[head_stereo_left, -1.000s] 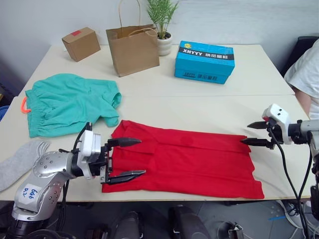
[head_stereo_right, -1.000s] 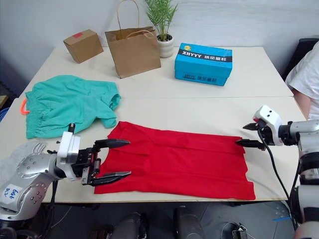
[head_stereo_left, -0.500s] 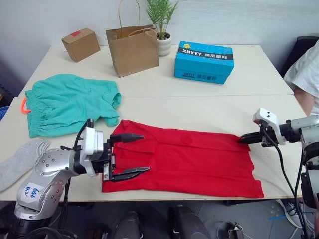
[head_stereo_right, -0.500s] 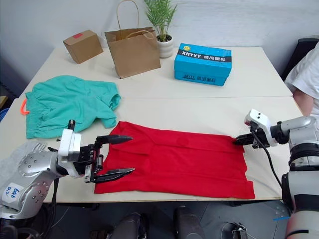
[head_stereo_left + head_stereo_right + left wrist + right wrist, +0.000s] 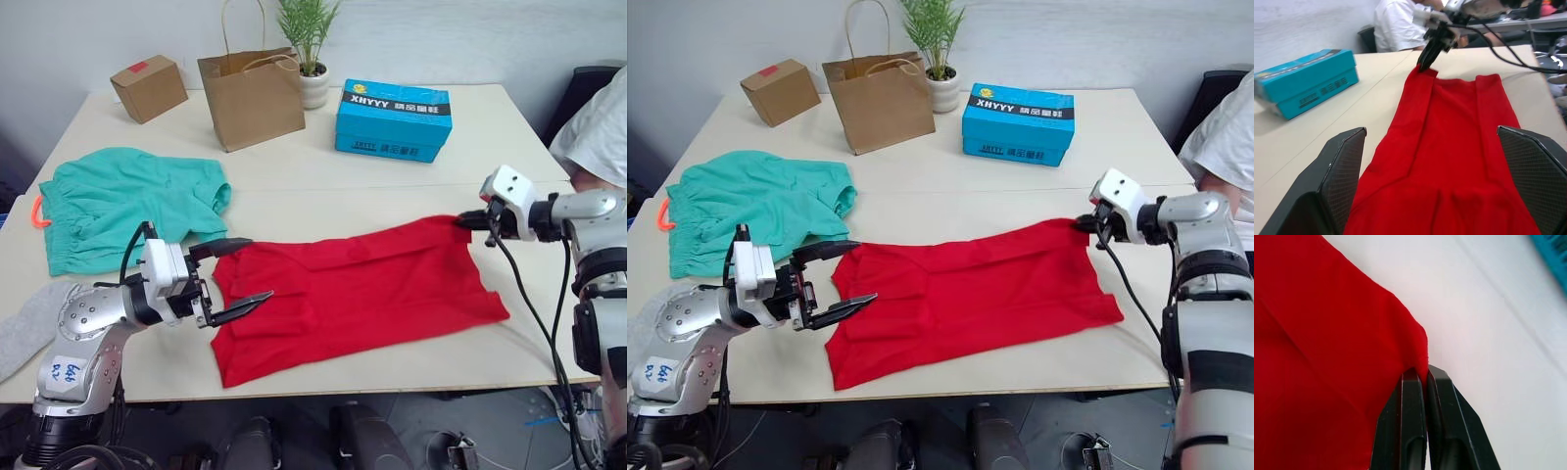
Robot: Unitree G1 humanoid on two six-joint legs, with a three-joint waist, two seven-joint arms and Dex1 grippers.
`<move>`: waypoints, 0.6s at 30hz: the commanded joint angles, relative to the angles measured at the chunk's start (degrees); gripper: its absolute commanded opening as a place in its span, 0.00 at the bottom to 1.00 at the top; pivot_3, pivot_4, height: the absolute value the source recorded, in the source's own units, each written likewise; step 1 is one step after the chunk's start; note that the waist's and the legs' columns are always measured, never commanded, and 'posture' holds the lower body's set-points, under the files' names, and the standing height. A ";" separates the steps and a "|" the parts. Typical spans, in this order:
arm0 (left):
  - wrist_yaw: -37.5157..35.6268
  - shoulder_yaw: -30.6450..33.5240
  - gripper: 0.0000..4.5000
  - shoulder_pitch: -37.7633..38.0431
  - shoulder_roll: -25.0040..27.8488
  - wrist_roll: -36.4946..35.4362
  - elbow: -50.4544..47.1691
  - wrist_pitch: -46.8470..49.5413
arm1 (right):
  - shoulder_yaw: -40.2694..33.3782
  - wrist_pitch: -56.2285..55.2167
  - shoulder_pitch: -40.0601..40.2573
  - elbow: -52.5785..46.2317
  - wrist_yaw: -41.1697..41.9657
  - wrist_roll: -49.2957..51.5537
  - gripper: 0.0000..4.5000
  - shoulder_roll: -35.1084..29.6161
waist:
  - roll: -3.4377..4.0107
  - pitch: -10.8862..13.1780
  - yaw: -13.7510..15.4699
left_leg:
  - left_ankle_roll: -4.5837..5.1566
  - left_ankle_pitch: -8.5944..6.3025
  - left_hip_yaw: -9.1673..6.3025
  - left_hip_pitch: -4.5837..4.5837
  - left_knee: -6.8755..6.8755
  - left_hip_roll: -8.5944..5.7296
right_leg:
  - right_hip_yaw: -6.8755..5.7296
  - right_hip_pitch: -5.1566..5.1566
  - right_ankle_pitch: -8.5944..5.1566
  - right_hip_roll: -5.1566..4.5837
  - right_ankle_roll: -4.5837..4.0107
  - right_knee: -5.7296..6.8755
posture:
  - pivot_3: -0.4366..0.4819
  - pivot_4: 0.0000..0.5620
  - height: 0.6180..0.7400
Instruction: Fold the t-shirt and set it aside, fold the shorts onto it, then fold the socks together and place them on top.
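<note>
Right gripper (image 5: 1085, 223) — t-shirt (image 5: 970, 294) corner pinched

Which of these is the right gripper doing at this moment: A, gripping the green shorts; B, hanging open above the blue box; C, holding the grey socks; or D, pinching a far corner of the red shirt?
D: the right gripper is shut on a corner of the t-shirt, as the right wrist view shows.

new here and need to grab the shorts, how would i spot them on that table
Start at the brown paper bag at the table's back, then look toward the robot's left. The shorts lie flat beside the red t-shirt: teal-green, with a neon orange drawstring, unlike the grey socks nearer the front.
</note>
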 commanded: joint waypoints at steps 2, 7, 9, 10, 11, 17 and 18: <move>1.18 0.68 1.00 -2.72 -0.45 0.56 1.33 -1.91 | 0.72 -2.37 -2.70 1.16 -6.80 -3.47 0.01 0.76 | -0.01 0.00 0.01 | 0.00 0.00 0.00 -0.01 0.00 0.00 | -0.01 0.00 0.00 0.00 0.00 0.00 | 0.48 0.27 1.00; 1.76 0.82 1.00 -2.07 0.07 0.52 1.16 -1.26 | 2.40 -3.79 -2.43 1.88 -12.44 -7.37 0.01 1.49 | 0.01 0.01 0.01 | -0.02 0.01 0.01 -0.03 0.01 0.00 | 0.00 -0.03 0.00 -0.01 0.00 0.02 | 0.48 0.27 1.00; 1.71 0.88 1.00 -1.26 0.49 -0.20 0.62 -0.01 | 0.11 -1.69 -2.47 2.05 -8.71 -4.85 0.05 1.60 | 0.01 0.02 0.03 | -0.02 0.01 0.01 -0.06 -0.01 0.01 | 0.00 -0.06 0.00 0.00 0.00 0.01 | 0.48 0.27 1.00; 1.61 0.85 1.00 -1.07 0.61 -0.58 0.44 0.60 | -0.24 -2.40 -2.22 1.88 -8.50 -4.71 0.11 1.32 | 0.01 0.01 0.02 | -0.02 0.01 0.01 -0.07 -0.02 0.01 | 0.00 -0.06 0.00 0.01 0.00 0.01 | 0.48 0.27 1.00; 1.55 0.89 1.00 -0.92 0.69 -0.86 0.22 1.08 | -0.43 -3.02 -2.02 1.70 -8.37 -4.66 0.15 1.08 | 0.01 0.02 -0.01 | -0.02 0.01 0.01 -0.07 -0.03 0.03 | -0.01 -0.06 0.00 0.02 0.01 0.01 | 0.48 0.27 1.00; 2.16 0.65 1.00 -4.03 2.06 0.29 2.87 3.79 | -5.99 0.40 -1.34 -1.76 -2.83 0.91 0.61 -2.55 | 0.02 0.02 0.04 | -0.02 0.01 0.02 -0.07 0.00 0.02 | -0.01 -0.06 0.00 0.02 0.01 0.06 | 0.48 0.27 1.00; 1.46 0.18 1.00 -4.90 2.52 0.60 3.95 3.92 | -6.92 2.46 -0.74 -2.85 -1.24 2.12 0.69 -3.45 | 0.02 0.02 0.09 | -0.02 0.01 0.02 -0.06 0.00 0.02 | -0.01 -0.06 0.00 0.02 0.01 0.07 | 0.48 0.27 1.00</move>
